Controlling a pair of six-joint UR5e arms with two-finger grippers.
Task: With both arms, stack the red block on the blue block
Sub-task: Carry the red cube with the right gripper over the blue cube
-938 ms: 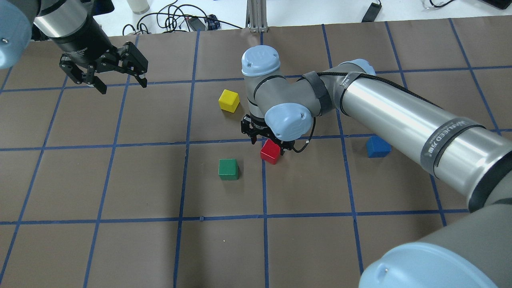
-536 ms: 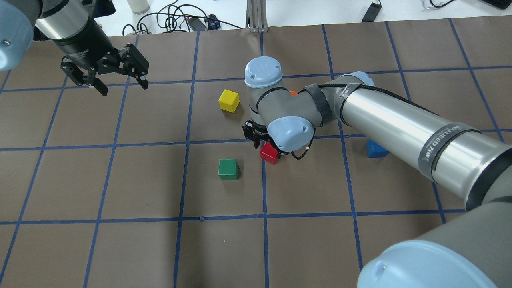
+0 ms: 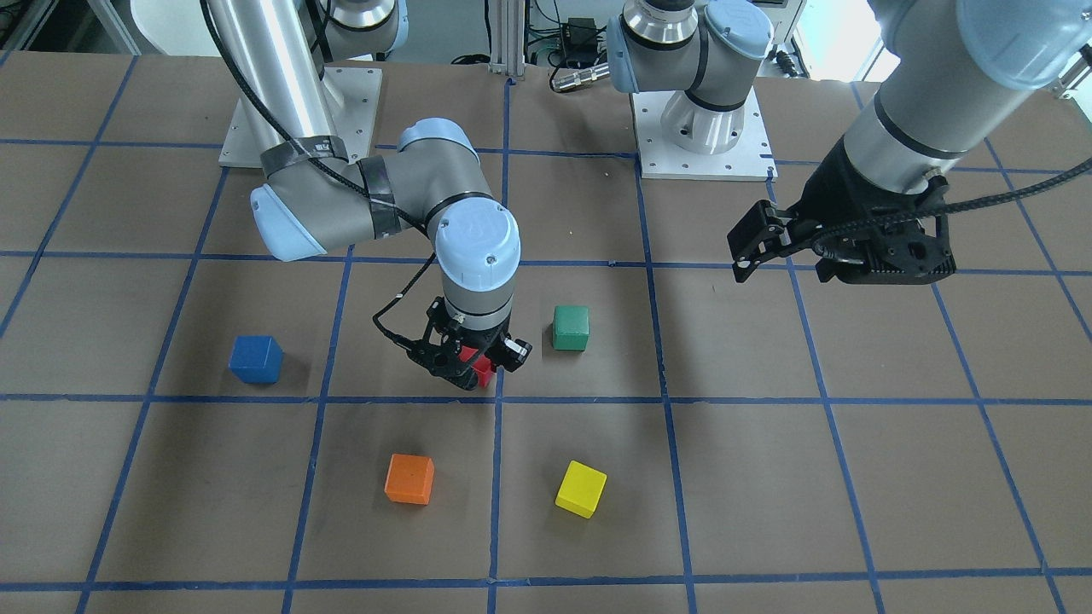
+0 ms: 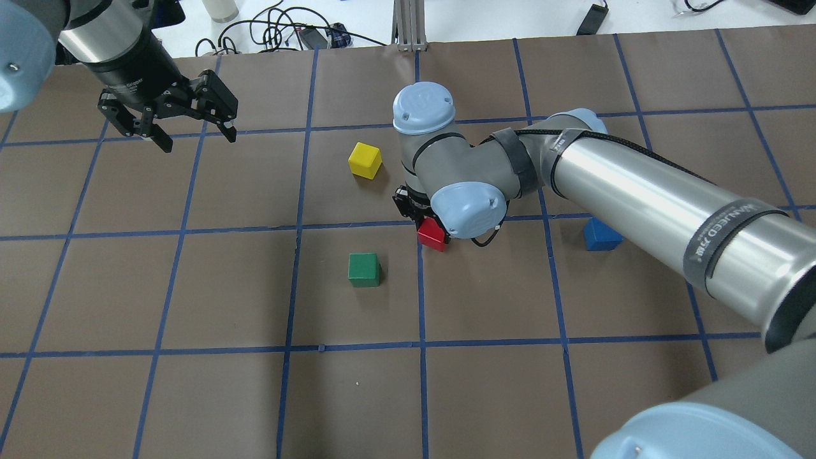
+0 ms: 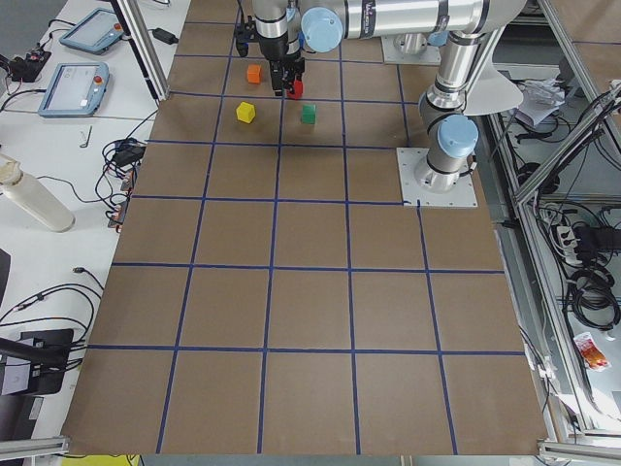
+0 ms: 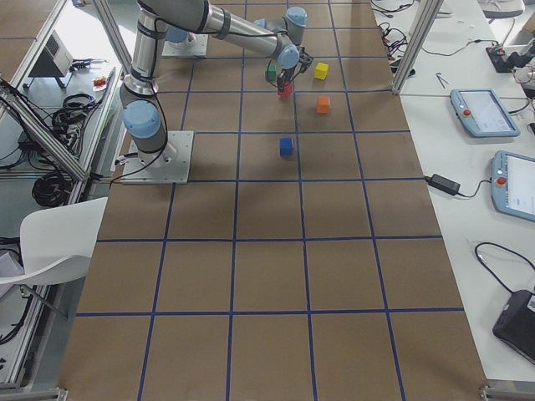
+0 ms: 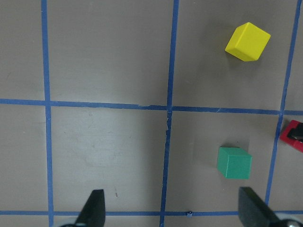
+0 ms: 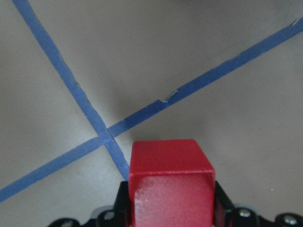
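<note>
The red block (image 4: 432, 234) sits between the fingers of my right gripper (image 3: 465, 365), which is shut on it near a blue tape crossing, low over the table. The right wrist view shows the red block (image 8: 170, 184) clamped on both sides. The blue block (image 4: 601, 234) stands alone on the table to the right, partly behind my right forearm; it also shows in the front view (image 3: 255, 358). My left gripper (image 4: 191, 131) is open and empty, high over the far left of the table, well away from both blocks.
A green block (image 4: 364, 269) lies just left of the red one. A yellow block (image 4: 365, 160) lies farther back. An orange block (image 3: 409, 478) is hidden under my right arm in the overhead view. Cables and gear lie beyond the table's far edge.
My right wrist has shifted slightly right and away with the red block in its fingers. The left gripper has stayed open and almost still.
</note>
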